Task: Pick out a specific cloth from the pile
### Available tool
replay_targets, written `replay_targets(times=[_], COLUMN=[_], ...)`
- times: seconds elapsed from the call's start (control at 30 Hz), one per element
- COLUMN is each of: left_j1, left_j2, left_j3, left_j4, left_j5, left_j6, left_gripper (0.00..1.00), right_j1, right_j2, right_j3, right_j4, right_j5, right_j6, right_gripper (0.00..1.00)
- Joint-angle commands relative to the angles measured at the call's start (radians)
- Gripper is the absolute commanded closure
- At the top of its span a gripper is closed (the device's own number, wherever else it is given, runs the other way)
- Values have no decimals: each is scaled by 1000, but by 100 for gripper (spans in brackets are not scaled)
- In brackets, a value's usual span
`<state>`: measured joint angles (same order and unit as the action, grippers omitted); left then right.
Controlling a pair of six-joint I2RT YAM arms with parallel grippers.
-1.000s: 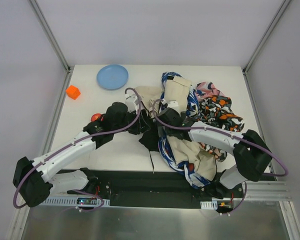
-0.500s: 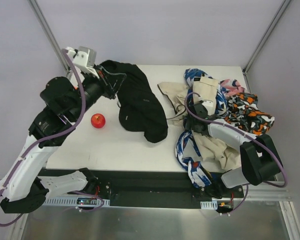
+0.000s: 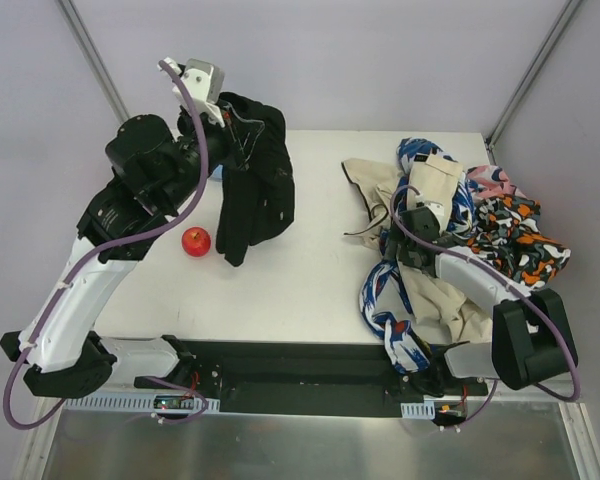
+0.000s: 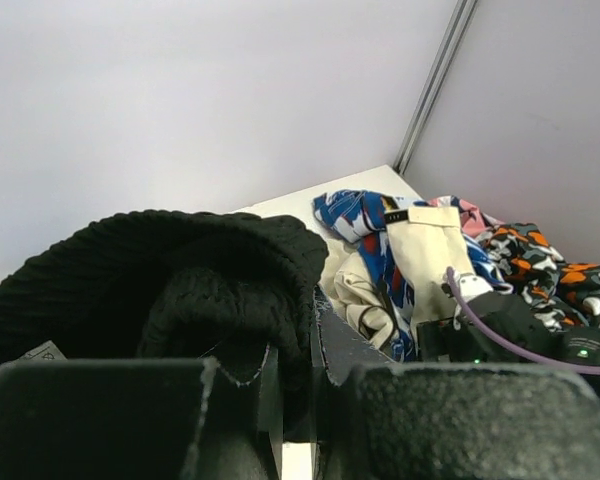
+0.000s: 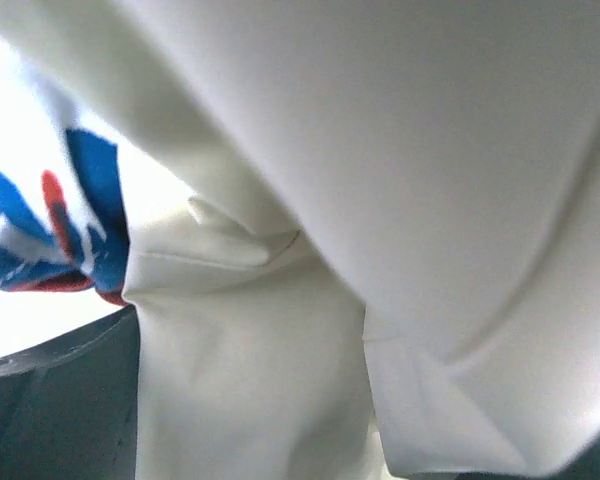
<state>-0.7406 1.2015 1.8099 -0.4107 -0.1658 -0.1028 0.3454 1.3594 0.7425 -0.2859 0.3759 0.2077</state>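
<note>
My left gripper (image 3: 230,118) is raised high over the table's back left and is shut on the black cloth (image 3: 255,190). The cloth hangs free, with its lower end just above the table. In the left wrist view the jaws (image 4: 295,350) pinch a fold of the black knit cloth (image 4: 180,280). The pile (image 3: 480,225) lies at the right, also seen in the left wrist view (image 4: 420,240). My right gripper (image 3: 405,240) is pushed into the pile's left side. Beige cloth (image 5: 280,350) fills the right wrist view and covers the fingertips.
A red ball (image 3: 196,241) sits on the white table (image 3: 300,270) just left of the hanging cloth. A blue-and-white patterned garment (image 3: 380,300) trails from the pile toward the near edge, also in the right wrist view (image 5: 40,230). Frame posts stand at the back corners.
My left arm has lifted the black cloth out of the pile, up and to the back left. The right gripper and the pile have shifted right.
</note>
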Motion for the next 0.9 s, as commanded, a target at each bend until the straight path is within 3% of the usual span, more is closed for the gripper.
replay_targets(times=[0.0, 0.2, 0.43, 0.6, 0.7, 0.73, 0.8, 0.87], left_j1=[-6, 9, 92, 102, 102, 102, 102, 102], left_j2=[16, 73, 165, 321, 447, 478, 532, 532], left_j3=[32, -16, -292, -493, -540, -549, -557, -566], left_j4=[39, 46, 82, 95, 98, 99, 101, 99], left_j5=[-9, -31, -81, -84, -26, 1, 37, 60], left_j6=[35, -3, -139, -276, -339, -347, -359, -360], left_gripper=[100, 100, 100, 100, 98, 89, 56, 33], right_j1=[0, 9, 9, 9, 9, 9, 7, 9], right_j2=[-92, -293, -558, -770, -853, -868, -885, -887], right_j3=[-28, -37, 6, -40, -74, -78, -89, -91], right_j4=[-24, -67, -226, -240, -228, -229, -236, -246], right_j5=[-150, -175, -95, -107, -126, -135, -131, -127], right_j6=[-62, -93, -84, -44, -44, -44, -38, -34], right_gripper=[4, 4, 4, 4, 4, 4, 4, 4])
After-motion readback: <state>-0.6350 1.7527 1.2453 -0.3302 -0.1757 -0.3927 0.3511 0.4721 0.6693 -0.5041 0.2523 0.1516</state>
